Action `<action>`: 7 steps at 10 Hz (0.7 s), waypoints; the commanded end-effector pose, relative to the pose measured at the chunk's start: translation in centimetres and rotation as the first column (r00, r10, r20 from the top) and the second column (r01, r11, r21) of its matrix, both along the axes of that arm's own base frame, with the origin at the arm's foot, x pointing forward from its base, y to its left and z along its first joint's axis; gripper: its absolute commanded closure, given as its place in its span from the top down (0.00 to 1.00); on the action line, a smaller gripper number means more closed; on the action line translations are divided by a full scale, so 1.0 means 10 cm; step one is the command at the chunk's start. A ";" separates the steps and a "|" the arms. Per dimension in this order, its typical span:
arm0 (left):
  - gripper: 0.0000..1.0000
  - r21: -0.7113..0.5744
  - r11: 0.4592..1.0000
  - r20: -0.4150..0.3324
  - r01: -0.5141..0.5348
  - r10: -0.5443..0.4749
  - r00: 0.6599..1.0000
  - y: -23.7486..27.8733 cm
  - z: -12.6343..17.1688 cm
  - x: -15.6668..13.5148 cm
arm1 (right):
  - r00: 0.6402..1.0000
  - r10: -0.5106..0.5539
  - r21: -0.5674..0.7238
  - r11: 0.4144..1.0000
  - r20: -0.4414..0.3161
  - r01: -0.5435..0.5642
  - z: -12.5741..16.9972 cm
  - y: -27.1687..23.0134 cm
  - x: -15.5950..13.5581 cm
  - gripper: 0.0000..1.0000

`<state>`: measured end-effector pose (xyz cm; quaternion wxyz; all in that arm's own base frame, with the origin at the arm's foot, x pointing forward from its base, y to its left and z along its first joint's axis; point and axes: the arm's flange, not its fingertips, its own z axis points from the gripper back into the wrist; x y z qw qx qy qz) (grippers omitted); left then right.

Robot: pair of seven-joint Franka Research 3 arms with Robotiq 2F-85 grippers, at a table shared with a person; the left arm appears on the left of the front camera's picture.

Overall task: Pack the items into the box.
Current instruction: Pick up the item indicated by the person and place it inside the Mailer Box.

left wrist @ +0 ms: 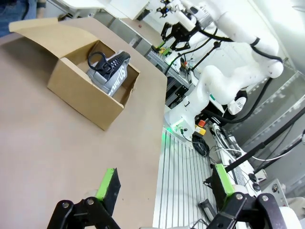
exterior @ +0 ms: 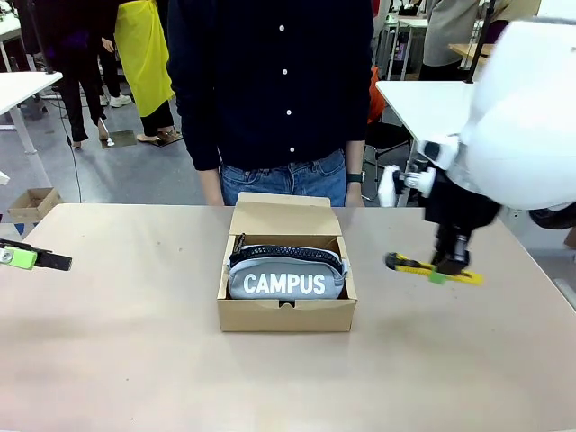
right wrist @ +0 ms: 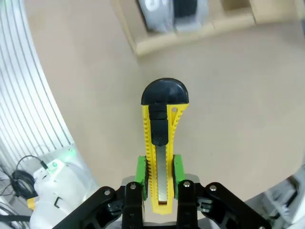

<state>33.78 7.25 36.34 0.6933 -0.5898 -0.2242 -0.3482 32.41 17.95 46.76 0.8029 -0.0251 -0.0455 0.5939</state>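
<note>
Just tan tabletop, white tables beyond.

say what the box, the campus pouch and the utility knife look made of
Box: plain brown cardboard, matte; folded flap and raw cut edges.
Pouch: probably woven fabric, grey-blue; soft bulging shape, zip on top.
Utility knife: likely hard plastic, yellow ribbed body, black cap; grey strip looks metal.
</note>
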 end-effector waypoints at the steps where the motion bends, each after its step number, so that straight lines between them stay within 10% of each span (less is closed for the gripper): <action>1: 1.00 -0.015 1.000 0.003 -0.004 0.005 1.000 0.00 0.03 -0.01 | 0.994 0.104 -0.037 0.994 0.026 -0.103 0.05 0.78 0.17 0.27; 7: 1.00 -0.015 1.000 0.003 -0.004 0.005 1.000 0.00 0.03 -0.01 | 0.965 0.262 -0.015 0.965 0.008 -0.262 -0.34 2.15 0.36 0.27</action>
